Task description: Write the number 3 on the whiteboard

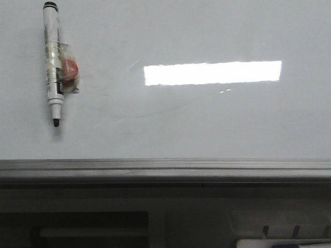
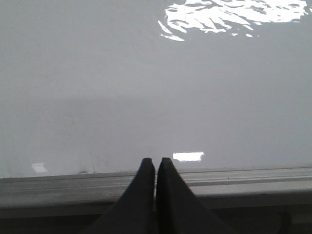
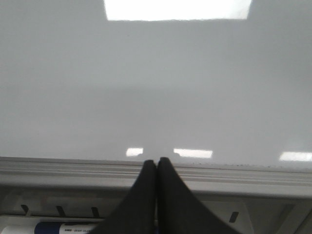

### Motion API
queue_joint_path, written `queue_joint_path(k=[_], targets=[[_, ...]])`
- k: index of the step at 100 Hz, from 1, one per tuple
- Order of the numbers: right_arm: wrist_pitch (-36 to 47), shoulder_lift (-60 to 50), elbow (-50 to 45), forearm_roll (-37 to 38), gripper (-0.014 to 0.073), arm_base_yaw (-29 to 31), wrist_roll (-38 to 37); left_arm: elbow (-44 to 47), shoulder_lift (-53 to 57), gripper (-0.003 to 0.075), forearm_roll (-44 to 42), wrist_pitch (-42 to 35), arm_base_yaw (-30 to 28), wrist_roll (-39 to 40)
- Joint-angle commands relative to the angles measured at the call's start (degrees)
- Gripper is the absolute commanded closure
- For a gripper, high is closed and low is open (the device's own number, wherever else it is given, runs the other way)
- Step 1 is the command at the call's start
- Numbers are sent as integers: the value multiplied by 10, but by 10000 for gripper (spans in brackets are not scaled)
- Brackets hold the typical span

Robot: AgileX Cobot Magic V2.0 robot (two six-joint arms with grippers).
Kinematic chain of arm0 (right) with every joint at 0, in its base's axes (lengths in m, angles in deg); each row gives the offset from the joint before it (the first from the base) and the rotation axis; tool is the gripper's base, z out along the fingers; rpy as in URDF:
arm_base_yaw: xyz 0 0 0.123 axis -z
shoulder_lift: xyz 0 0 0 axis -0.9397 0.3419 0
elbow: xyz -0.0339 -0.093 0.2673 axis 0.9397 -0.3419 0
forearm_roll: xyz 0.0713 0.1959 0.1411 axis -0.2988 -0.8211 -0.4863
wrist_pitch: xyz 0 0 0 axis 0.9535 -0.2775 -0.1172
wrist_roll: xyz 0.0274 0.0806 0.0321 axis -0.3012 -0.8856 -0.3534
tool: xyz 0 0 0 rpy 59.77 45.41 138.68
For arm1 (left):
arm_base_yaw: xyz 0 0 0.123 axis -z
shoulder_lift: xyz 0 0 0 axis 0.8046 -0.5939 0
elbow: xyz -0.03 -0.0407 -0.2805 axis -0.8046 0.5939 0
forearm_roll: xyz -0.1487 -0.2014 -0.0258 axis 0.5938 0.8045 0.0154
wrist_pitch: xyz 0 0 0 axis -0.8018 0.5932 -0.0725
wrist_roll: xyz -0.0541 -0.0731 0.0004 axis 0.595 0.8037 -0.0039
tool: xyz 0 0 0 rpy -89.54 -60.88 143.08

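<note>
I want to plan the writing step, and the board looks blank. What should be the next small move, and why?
Probably the left end effector should open and go toward the marker on the whiteboard. No digit is drawn yet, both end effectors are shut and empty, and the uncapped marker lies on the robot's left side.

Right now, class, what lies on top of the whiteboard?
On the whiteboard lies an uncapped marker with a red round piece taped to its barrel. No number 3 is drawn yet. What the tape covers can be seen through it.
</note>
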Motion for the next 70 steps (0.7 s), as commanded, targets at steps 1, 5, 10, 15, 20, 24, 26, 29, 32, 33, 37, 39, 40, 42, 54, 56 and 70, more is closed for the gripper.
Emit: queue_joint_path(k=[1, 5, 10, 15, 20, 24, 26, 29, 32, 33, 37, 39, 40, 42, 54, 56, 70], targets=[[7, -9, -18, -4, 656, 3, 5, 5, 13, 741, -1, -40, -3, 0], [7, -9, -18, -4, 656, 3, 5, 5, 13, 741, -1, -40, -3, 0], [7, -9, -18, -4, 656, 3, 5, 5, 13, 741, -1, -40, -3, 0], [7, -9, -18, -4, 656, 3, 5, 5, 13, 741, -1, -40, -3, 0], [7, -9, -18, -4, 656, 3, 5, 5, 13, 741, -1, -40, -3, 0], [7, -9, -18, -4, 656, 3, 5, 5, 13, 741, -1, -40, -3, 0], [7, -9, -18, -4, 656, 3, 5, 5, 13, 741, -1, -40, -3, 0], [7, -9, -18, -4, 656, 3, 5, 5, 13, 741, -1, -40, -3, 0], [7, -9, -18, -4, 656, 3, 5, 5, 13, 741, -1, -40, -3, 0], [7, -9, -18, -4, 656, 3, 5, 5, 13, 741, -1, -40, -3, 0], [7, -9, -18, -4, 656, 3, 5, 5, 13, 741, -1, -40, -3, 0], [7, -9, -18, -4, 656, 3, 5, 5, 13, 741, -1, -40, -3, 0], [7, -9, -18, -4, 656, 3, 5, 5, 13, 741, -1, -40, -3, 0], [7, -9, -18, -4, 656, 3, 5, 5, 13, 741, -1, -40, -3, 0], [7, -9, -18, -4, 656, 3, 5, 5, 13, 741, -1, -40, -3, 0], [7, -9, -18, -4, 656, 3, 5, 5, 13, 741, -1, -40, -3, 0], [7, -9, -18, -4, 656, 3, 5, 5, 13, 741, -19, -40, -3, 0]])
